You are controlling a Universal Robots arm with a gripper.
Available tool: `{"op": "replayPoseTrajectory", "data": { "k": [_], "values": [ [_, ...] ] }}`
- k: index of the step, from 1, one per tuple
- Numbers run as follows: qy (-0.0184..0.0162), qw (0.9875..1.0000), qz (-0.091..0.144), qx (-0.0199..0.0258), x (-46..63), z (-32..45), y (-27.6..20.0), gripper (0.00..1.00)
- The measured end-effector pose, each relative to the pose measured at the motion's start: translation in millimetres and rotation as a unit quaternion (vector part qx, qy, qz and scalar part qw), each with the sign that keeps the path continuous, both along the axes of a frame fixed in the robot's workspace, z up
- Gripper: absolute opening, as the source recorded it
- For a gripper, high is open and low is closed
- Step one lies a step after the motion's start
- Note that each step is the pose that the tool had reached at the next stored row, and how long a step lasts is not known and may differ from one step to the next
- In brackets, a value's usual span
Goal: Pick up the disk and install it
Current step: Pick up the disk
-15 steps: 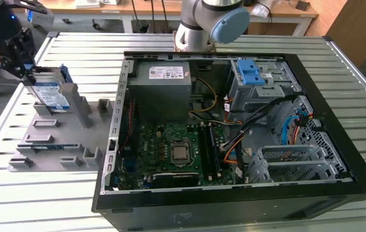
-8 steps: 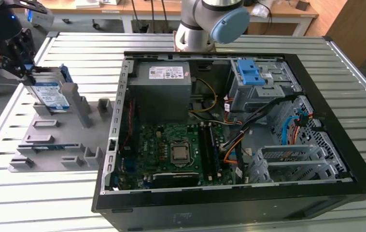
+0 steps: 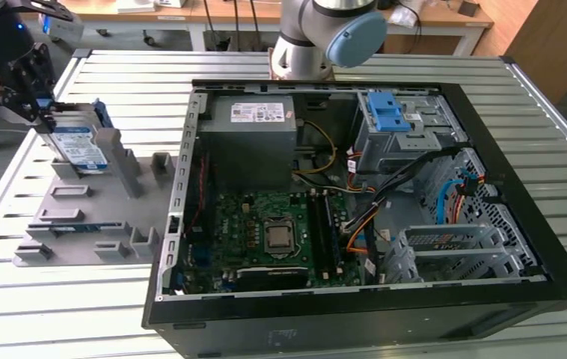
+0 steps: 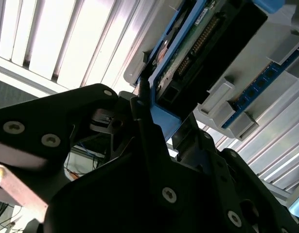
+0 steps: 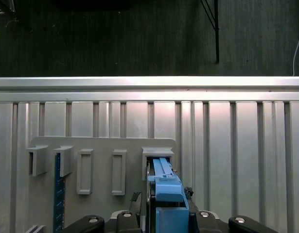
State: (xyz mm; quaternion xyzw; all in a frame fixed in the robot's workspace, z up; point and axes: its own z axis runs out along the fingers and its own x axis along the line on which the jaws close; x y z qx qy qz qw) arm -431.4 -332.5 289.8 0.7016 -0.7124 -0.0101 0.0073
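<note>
Clamping the one disk [image 3: 82, 149] (upright in a grey rack [image 3: 74, 217]): one claw [image 3: 48, 114].

Silver-grey tubular arm [image 3: 295, 54] with a round pale-blue joint cap [image 3: 357, 37]; end effector [image 4: 164, 119] matte black, angular plates, silver screw heads [image 4: 169, 194], one coppery bar [image 4: 13, 187] alongside.

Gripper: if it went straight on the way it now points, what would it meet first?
The disk: its blue carrier edge lies right at the tip of the gripper, perhaps in contact, though depth is unclear. Behind it comes the grey holder that the disk stands in.
</note>
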Motion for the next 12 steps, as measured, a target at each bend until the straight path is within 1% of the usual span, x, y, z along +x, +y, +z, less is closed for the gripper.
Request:
{"op": "replayPoseTrajectory", "data": {
  "k": [5, 6, 12],
  "values": [
    [0.0, 1.0, 0.0, 0.0, 0.0, 0.0, 0.0, 0.42],
    [0.0, 1.0, 0.0, 0.0, 0.0, 0.0, 0.0, 0.36],
    [0.0, 1.0, -0.002, 0.0, 0.0, 0.1, 0.0, 0.36]
  ]
}}
